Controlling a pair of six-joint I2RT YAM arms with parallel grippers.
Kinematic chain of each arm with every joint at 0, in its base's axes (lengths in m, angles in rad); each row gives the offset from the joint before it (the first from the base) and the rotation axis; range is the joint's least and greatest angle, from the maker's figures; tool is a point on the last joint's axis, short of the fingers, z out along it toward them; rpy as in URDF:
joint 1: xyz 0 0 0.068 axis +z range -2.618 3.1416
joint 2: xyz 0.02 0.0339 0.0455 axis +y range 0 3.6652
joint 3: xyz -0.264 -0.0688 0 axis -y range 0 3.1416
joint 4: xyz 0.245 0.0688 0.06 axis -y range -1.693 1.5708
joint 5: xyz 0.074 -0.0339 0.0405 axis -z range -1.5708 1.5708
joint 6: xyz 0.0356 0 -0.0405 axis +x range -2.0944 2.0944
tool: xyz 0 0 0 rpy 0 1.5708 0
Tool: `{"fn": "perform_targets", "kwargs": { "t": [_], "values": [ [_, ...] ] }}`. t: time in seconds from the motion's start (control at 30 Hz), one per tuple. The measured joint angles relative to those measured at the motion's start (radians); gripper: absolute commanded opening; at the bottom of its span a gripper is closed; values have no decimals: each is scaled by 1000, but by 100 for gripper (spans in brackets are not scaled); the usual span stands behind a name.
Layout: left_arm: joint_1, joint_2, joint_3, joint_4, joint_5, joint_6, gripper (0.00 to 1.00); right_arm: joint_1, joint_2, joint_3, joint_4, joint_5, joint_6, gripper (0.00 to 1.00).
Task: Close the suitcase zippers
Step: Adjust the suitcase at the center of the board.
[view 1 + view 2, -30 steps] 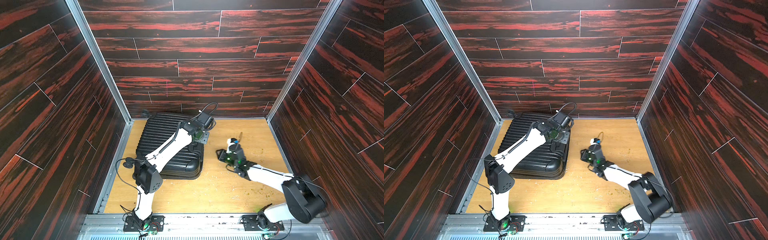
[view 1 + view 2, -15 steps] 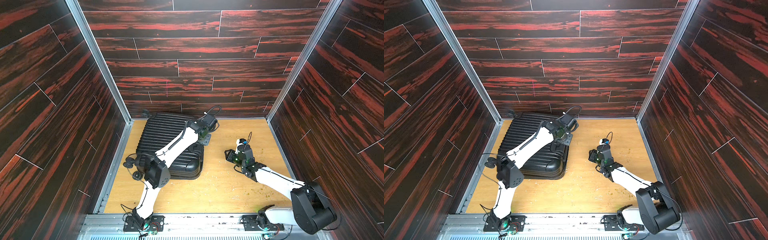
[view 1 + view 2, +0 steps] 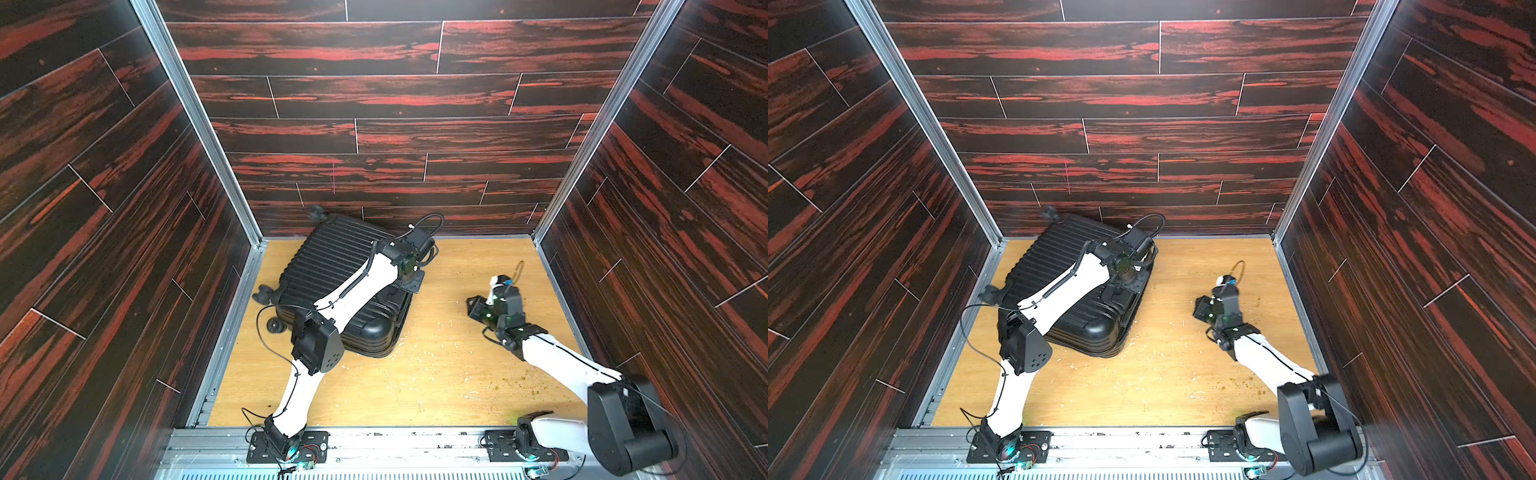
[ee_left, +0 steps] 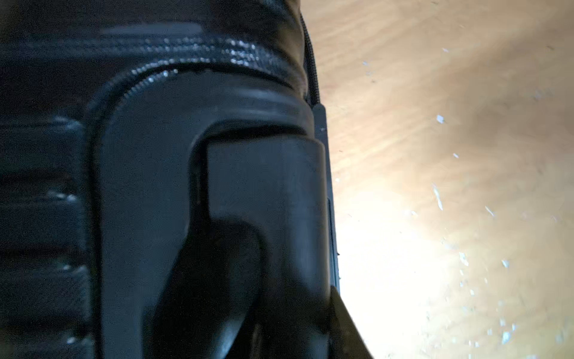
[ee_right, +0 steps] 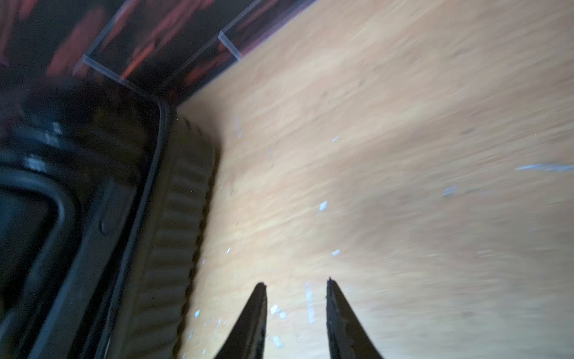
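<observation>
top views: sharp, dim walls | wrist views: blurred, table glare

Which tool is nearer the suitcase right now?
Left. The left tool is down at the suitcase's side edge; the right tool hangs apart from it, over the wooden floor.

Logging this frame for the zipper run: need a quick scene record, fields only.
suitcase: black, ribbed, lying flat at the far left of the table, shells together
zipper: track visible along the seam; pull not made out
left gripper: at the suitcase's right edge; jaws unclear
right gripper: open, empty, above bare table, apart from suitcase
</observation>
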State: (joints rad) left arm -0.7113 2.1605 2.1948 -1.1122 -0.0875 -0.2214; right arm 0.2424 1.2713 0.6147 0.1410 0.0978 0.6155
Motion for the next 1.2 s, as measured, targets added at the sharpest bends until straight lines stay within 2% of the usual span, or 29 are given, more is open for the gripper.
{"fn": "perform_targets", "kwargs": {
  "t": [0.23,0.33,0.47,0.63,0.77,0.9,1.03,1.1,1.2],
  "values": [
    [-16,-113,-168,74,156,222,10,-181,-55,-1,-49,-72,-73,35],
    [-26,-159,-233,85,229,322,10,-225,-55,-5,-71,-101,-99,36],
    [-35,-236,-341,100,324,467,7,-246,-54,-8,-91,-129,-126,36],
    [-45,-331,-459,82,433,665,9,-262,-54,-9,-98,-157,-151,37],
    [-47,-340,-464,13,477,807,9,-274,-48,-8,-100,-191,-179,39],
    [-47,-328,-429,-83,476,946,10,-275,-16,-4,-100,-282,-223,40],
    [-54,-315,-394,-154,441,1019,27,-240,47,35,-119,-343,-268,41],
    [-57,-314,-383,-164,420,1025,39,-200,74,62,-126,-359,-288,41],
    [-68,-322,-383,-137,378,992,43,-153,93,82,-126,-386,-305,42]
  ]
}}
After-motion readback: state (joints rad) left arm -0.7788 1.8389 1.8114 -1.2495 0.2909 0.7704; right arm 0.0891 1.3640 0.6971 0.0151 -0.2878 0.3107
